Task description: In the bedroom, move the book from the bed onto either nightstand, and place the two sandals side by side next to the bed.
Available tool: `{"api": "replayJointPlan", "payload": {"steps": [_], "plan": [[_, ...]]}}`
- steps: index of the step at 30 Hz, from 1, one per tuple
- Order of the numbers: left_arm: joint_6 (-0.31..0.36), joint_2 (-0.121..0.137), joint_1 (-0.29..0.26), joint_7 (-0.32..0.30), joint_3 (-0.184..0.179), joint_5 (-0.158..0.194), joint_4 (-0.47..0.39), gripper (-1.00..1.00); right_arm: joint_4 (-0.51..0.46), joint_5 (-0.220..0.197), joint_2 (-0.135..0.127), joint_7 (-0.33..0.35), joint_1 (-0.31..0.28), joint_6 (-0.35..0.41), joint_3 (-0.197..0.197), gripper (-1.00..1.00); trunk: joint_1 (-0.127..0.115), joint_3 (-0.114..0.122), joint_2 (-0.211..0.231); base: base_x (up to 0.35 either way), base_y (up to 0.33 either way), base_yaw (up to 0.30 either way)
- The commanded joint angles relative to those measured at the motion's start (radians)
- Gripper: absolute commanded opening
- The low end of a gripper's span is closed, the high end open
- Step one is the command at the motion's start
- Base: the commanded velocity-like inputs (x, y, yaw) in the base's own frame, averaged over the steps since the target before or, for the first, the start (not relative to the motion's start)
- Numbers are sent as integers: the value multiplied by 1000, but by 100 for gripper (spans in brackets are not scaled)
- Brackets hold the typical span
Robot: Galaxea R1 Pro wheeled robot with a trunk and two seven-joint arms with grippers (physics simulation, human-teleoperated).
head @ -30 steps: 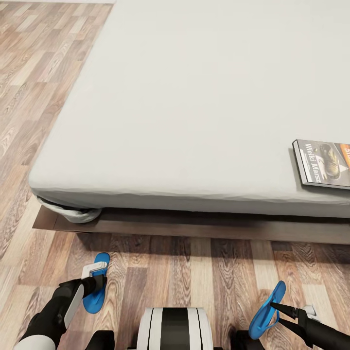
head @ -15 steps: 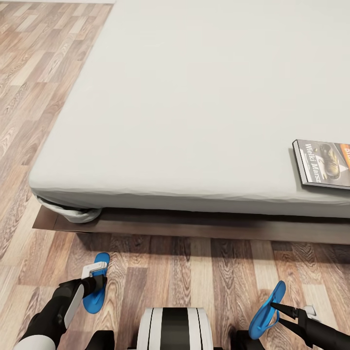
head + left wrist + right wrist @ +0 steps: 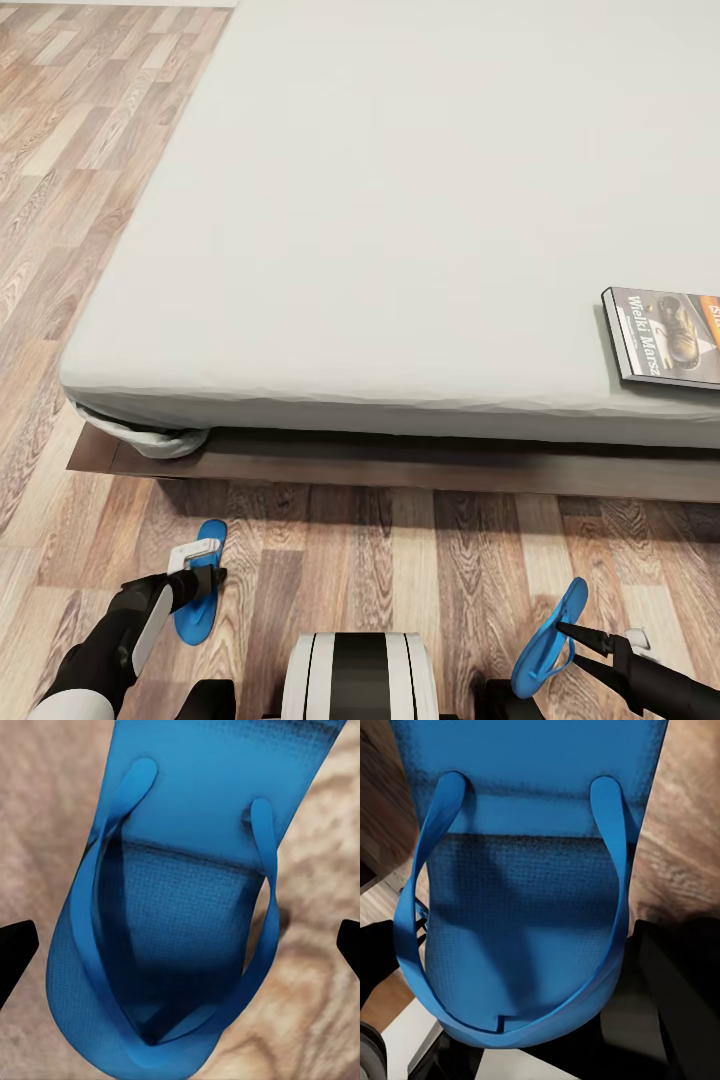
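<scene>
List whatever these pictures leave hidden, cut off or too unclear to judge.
- Dark paperback book with orange band on the pale grey mattress: head view, frame's side edge cuts it off.
- Bright blue flip-flop on the floor: head view, left tool covers its middle.
- Tilted blue flip-flop at right tool: head view, whether its lower end touches the wood-plank floor is unclear.
- Left tool, left wrist view: dark tips sit at the frame's edges, so grip unconfirmed.
</scene>
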Motion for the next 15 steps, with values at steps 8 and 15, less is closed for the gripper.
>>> {"api": "replayJointPlan", "payload": {"steps": [8,15], "plan": [[7,0,0,0,2,10,-2,100,1,-9,-1,0,-1,6,4,-100,-3,23,1,0,0,0],[7,0,0,0,2,11,-2,100,1,-9,-1,-1,-1,6,4,-100,-6,50,3,0,0,0]]}}
